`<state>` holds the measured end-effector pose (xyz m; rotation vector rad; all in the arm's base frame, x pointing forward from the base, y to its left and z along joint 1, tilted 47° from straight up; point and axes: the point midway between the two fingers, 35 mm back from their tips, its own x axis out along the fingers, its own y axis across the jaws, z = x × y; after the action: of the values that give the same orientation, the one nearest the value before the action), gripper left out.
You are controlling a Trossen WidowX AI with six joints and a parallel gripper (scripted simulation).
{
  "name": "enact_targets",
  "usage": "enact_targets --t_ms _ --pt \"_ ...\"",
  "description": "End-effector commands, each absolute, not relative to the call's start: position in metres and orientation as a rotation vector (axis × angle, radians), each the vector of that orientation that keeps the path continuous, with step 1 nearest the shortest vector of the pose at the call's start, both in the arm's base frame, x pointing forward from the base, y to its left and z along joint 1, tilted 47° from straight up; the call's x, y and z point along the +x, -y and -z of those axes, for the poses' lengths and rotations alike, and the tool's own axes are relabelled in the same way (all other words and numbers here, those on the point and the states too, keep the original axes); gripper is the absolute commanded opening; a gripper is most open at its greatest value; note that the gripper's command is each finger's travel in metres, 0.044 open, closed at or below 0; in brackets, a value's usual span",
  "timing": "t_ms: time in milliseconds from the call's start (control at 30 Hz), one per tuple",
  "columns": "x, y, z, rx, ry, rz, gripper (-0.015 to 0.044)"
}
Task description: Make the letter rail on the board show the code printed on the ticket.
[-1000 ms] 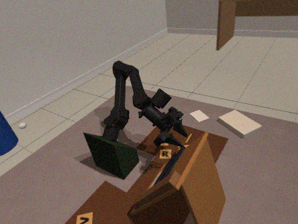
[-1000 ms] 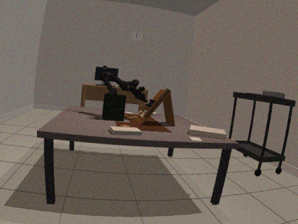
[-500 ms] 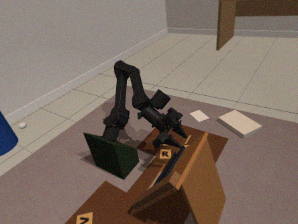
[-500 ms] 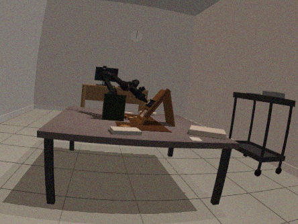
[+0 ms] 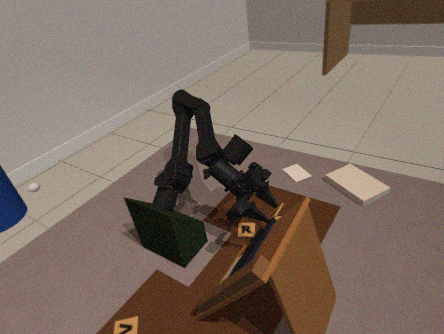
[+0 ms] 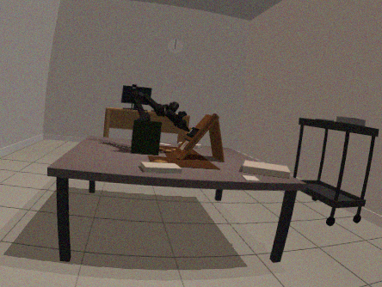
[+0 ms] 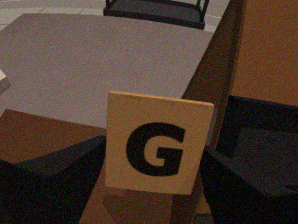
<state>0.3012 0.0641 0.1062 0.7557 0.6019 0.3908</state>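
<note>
My gripper (image 5: 275, 212) (image 7: 154, 149) is shut on the G tile (image 7: 149, 185), held by its side edges with the letter upright and facing the wrist camera. It is close to the upper end of the dark strip (image 5: 254, 246) on the tilted wooden board (image 5: 287, 235) (image 6: 216, 137). Whether the tile touches the board or its rail cannot be told. An R tile (image 5: 246, 230) lies beside the board, below the gripper. A tile with a V-like letter (image 5: 126, 326) lies at the bottom left of the top view. No printed code is readable in these views.
A dark green block (image 5: 165, 232) (image 6: 146, 138) stands by the arm's base. A pale slab (image 5: 356, 184) and a small white card (image 5: 297, 172) lie beyond the board. Brown mats (image 5: 327, 212) lie on the counter (image 6: 103, 169). A black cart (image 6: 340, 125) stands off to the right in the exterior view.
</note>
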Motion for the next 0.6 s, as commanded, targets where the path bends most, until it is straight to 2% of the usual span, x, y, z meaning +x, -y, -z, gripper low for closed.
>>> enact_targets --t_ms 0,567 --pt "0.3014 -0.0624 -0.1044 0.753 -0.601 -0.394 0.0000" --pt "0.3025 -0.0567 -0.0981 0.752 -0.601 -0.394 0.0000"
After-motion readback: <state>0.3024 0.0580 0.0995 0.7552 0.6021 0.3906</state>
